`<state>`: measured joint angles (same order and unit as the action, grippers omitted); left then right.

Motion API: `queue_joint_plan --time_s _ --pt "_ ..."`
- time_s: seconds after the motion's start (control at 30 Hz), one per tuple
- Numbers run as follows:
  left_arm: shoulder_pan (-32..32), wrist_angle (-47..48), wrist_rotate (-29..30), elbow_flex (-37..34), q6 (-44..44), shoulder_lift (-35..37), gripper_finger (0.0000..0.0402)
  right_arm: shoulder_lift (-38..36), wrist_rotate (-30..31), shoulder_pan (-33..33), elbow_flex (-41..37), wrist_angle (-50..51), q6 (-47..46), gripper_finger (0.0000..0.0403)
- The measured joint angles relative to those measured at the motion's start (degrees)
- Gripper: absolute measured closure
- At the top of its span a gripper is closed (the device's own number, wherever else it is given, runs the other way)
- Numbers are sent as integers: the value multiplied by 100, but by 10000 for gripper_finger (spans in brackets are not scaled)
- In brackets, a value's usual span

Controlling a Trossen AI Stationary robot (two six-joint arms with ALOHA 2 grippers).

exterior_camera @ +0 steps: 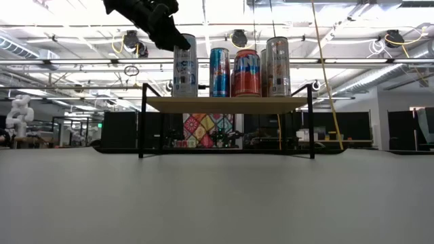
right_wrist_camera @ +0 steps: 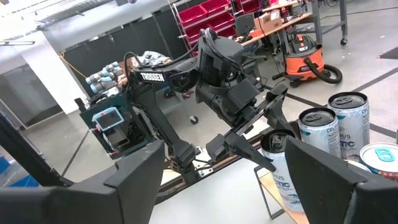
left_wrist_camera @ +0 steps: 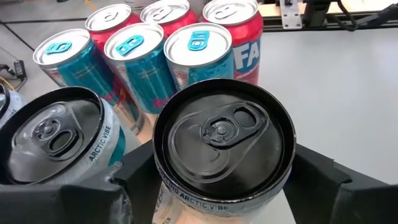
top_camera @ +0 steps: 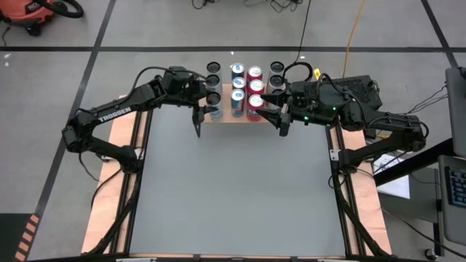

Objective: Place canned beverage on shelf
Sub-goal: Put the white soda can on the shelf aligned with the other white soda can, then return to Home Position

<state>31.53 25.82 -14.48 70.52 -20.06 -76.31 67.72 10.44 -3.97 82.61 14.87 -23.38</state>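
The can (left_wrist_camera: 224,149) stands on the shelf's (exterior_camera: 227,104) near-left corner between my left gripper's (left_wrist_camera: 217,186) loosening fingers; I'd spread them fully, then lift straight up; right gripper (top_camera: 282,120) open, empty

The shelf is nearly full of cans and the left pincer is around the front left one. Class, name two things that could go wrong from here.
1. The left pincer stands around the black-topped can, close beside a second silver can; pulling away could knock either.
2. That can stands at the front edge of the shelf; a nudge might tip it onto the table.
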Motion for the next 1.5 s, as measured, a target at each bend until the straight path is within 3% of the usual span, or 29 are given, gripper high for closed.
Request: queue_joint_plan --time_s 0.23,1.2,1.5 --pt "0 72 115 0 1 -7 94 0 0 0 0 0 1 106" --pt "-121 -19 340 256 -272 683 91 0 2 -2 0 2 2 106" --pt "-385 -457 514 256 1080 1482 92 0 -157 -2 0 2 766 120"
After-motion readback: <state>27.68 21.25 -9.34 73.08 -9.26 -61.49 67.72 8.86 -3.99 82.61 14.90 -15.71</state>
